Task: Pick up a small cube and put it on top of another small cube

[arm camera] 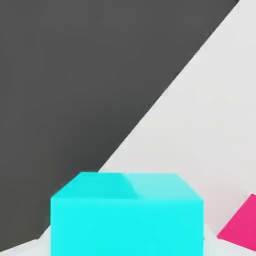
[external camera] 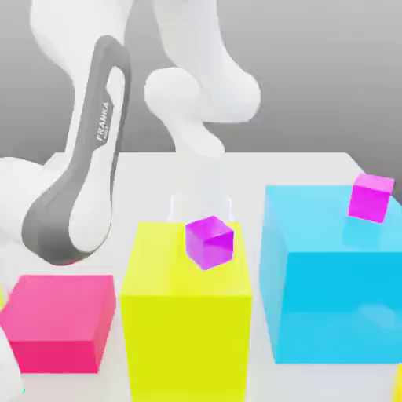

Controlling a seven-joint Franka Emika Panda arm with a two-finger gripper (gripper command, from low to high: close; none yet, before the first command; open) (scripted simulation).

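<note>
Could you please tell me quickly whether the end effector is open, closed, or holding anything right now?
End effector: holding a small cyan cube; nothing shows it holding the purple cube or the magenta cube.

- You are looking at a small cyan cube (arm camera: 127, 220), seen from slightly above — its front face bright, its top face paler and split into two shades.
- The cube is held between the gripper's fingers, above a white table (arm camera: 210, 125); you can see bare white surface stretching away behind it and beside it.
- The table's far edge runs as a straight diagonal line, and past it you see a flat dark grey background (arm camera: 75, 75).
- A pink block (arm camera: 242, 225) shows one corner near the cyan cube — apart from it, with white table between them.
</note>
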